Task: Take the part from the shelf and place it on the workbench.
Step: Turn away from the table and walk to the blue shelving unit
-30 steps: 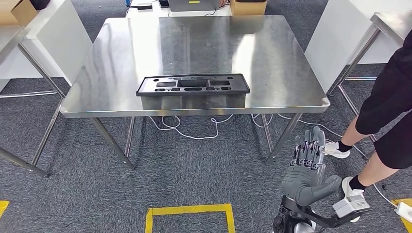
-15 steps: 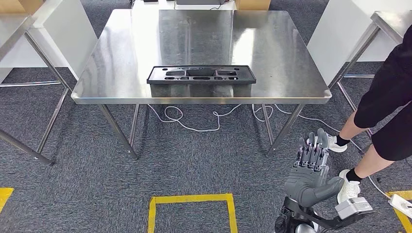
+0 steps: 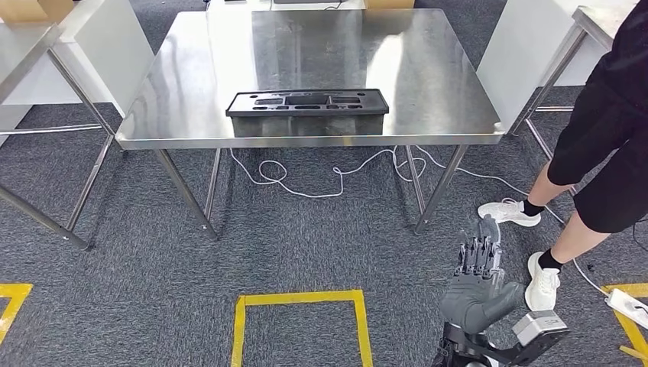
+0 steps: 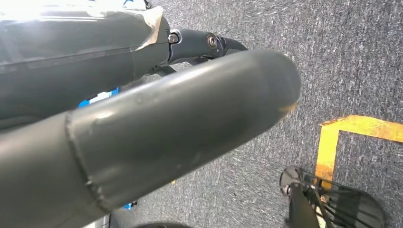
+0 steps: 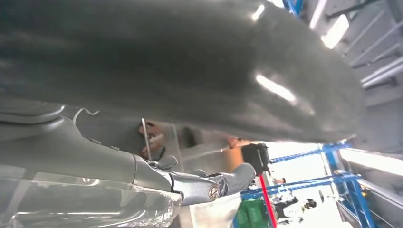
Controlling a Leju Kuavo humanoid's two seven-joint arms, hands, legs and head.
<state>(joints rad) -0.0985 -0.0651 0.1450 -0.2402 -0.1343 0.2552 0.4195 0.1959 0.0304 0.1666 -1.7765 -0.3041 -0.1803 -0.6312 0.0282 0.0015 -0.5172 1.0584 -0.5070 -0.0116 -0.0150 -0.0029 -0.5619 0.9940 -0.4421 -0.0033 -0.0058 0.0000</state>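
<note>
Looking down from the head view, we see the part [image 3: 307, 102], a flat black tray-like moulding with cut-outs, lying on the workbench [image 3: 428, 92] near its front edge, slightly left of centre. Our right hand [image 3: 480, 275] hangs below and in front of the workbench's right front leg, over the grey carpet, holding nothing, fingers extended and apart. Our left hand [image 4: 142, 128] appears only as a blurred thumb; it is open and empty. A person [image 3: 604, 145] stands to the right of the workbench.
</note>
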